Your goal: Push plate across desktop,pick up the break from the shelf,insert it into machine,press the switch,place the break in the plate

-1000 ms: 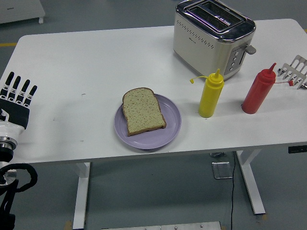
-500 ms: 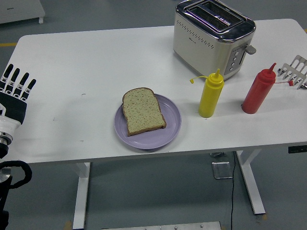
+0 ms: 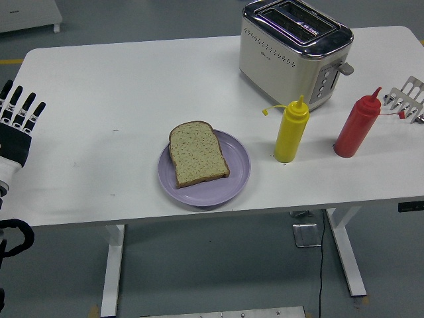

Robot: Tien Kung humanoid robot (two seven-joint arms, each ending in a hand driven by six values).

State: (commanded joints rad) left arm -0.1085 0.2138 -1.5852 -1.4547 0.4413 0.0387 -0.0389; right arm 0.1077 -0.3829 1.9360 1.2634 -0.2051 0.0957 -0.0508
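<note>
I see left hand [image 3: 18,118] rising, fingers straight, holding nothing | bread [image 3: 196,154] on plate [image 3: 233,182] | task looks done

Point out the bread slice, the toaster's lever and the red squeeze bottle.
bread slice [image 3: 197,154], head view, middle of its top face.
toaster's lever [image 3: 344,67], head view, the grey knob on the toaster's right end.
red squeeze bottle [image 3: 356,129], head view, middle of its body.
</note>
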